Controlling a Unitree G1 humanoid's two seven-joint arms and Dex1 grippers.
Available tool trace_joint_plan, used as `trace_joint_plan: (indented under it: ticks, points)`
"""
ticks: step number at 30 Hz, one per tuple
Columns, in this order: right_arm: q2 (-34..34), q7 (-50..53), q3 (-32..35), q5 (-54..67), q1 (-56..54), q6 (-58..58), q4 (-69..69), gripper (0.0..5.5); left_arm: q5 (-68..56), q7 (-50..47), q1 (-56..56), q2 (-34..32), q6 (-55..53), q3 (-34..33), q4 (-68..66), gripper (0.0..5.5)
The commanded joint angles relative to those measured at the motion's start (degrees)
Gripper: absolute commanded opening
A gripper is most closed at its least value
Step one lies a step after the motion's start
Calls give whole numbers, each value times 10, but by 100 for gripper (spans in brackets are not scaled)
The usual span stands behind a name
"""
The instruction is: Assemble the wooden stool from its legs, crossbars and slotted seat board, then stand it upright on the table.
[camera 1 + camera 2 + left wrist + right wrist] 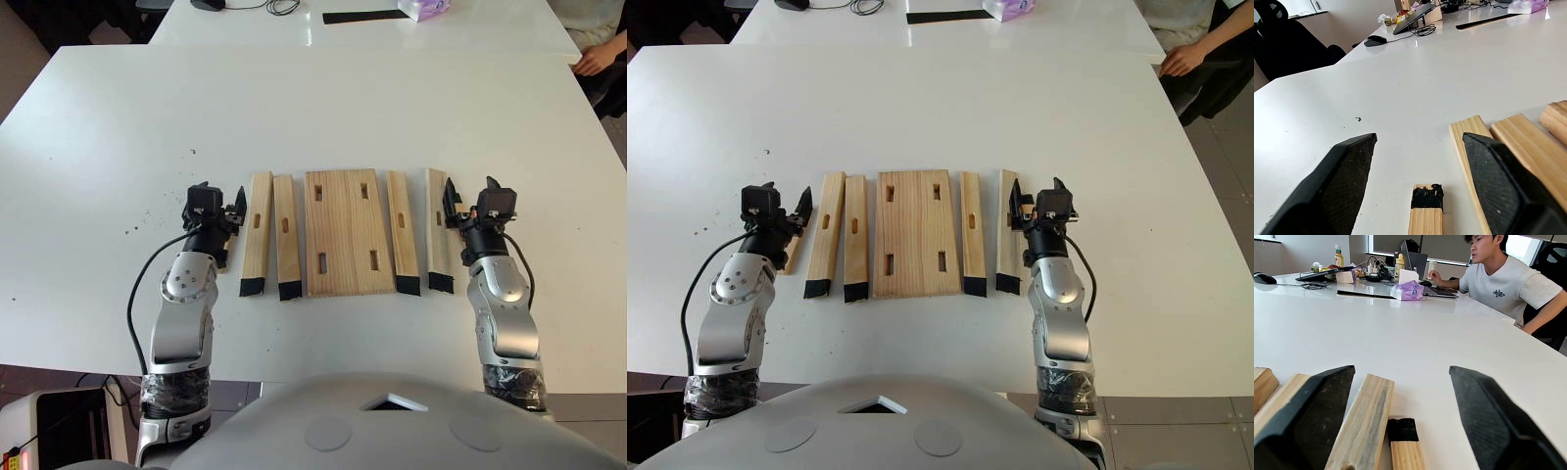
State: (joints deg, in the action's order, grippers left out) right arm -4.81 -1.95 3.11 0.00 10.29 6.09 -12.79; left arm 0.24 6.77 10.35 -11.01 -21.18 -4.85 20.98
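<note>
Flanking the near row of legs (257,233) and seat board (341,233), the left end effector (221,211) and right end effector (470,201) are held low, fingers apart; broad counter (323,108) is seen beyond.

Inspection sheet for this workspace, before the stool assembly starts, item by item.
Surface: white table, parts lying flat.
Job's things: slotted seat board in the middle; left legs and right legs, two a side, black-tipped; left short bar and right short bar outermost.
Clutter: dark specks towards the table's left.
Grippers: left gripper open over the left short bar; right gripper open over the right short bar.
Cables: black cable looping beside the left arm.
Surroundings: second table behind, with mouse, tissue pack, black strip.
</note>
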Motion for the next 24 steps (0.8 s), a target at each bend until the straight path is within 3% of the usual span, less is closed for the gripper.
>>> trace_joint_plan:
  ticks: [1, 5, 10, 24]
  points:
    - [-3, 9, 18, 2, 2, -2, -10, 357, -30, 36, 30, -27, -94, -12, 72, 326]
    - [6, 29, 36, -2, 18, -9, -25, 357, -69, 93, 53, -84, -199, -27, 167, 326]
    - [15, 41, 34, -5, 39, -12, -36, 357, -72, 99, 42, -120, -253, -50, 169, 326]
    - [12, 34, 33, -4, 43, -6, -37, 357, -63, 62, 77, -104, -285, -34, 178, 326]
